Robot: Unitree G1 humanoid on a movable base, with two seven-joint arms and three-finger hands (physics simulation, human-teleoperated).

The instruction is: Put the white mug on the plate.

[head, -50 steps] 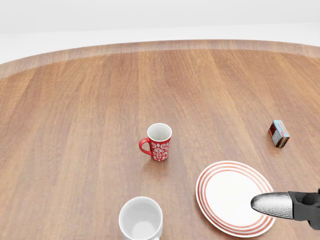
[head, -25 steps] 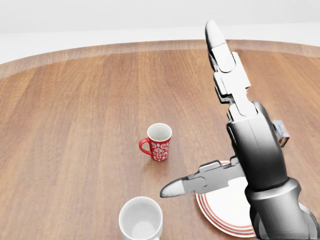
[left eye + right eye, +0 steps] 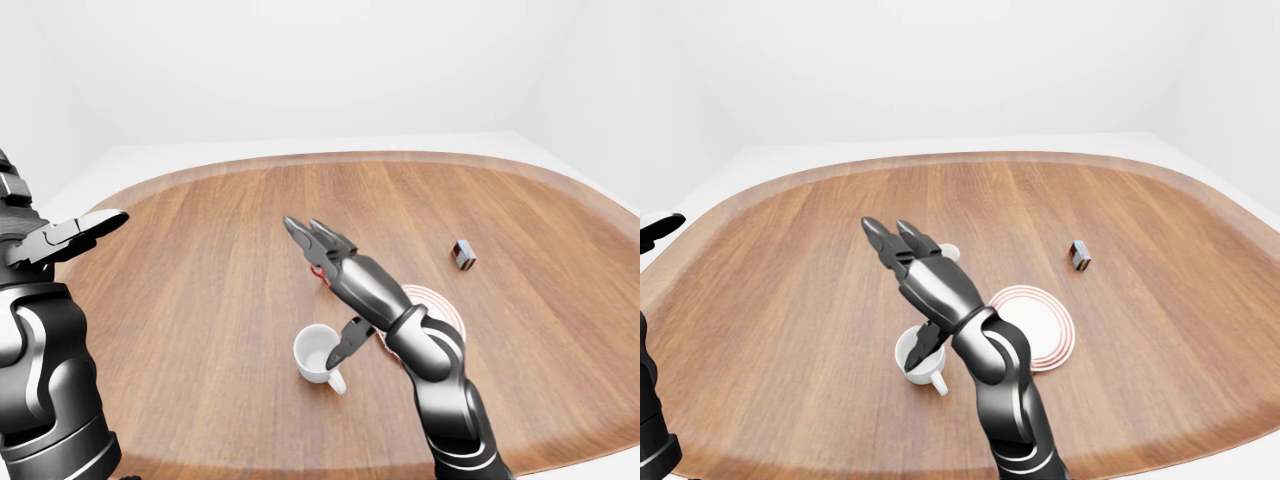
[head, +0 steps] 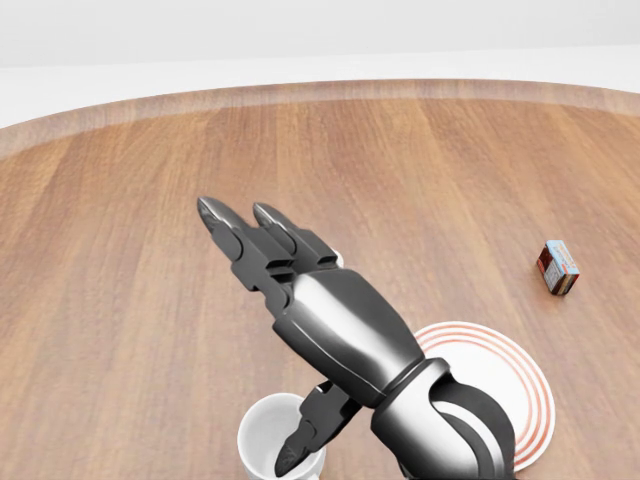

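Lowered since earlier, right hand (image 4: 300, 330) spreads its fingers (image 4: 222, 222) wide above the white mug (image 3: 318, 354).

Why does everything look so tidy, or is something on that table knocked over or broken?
Nothing stands out. The white mug stands upright beside the red-ringed plate, with the robot's open right hand above it. A red mug is mostly hidden behind that hand. A small box sits alone toward the table's right side.
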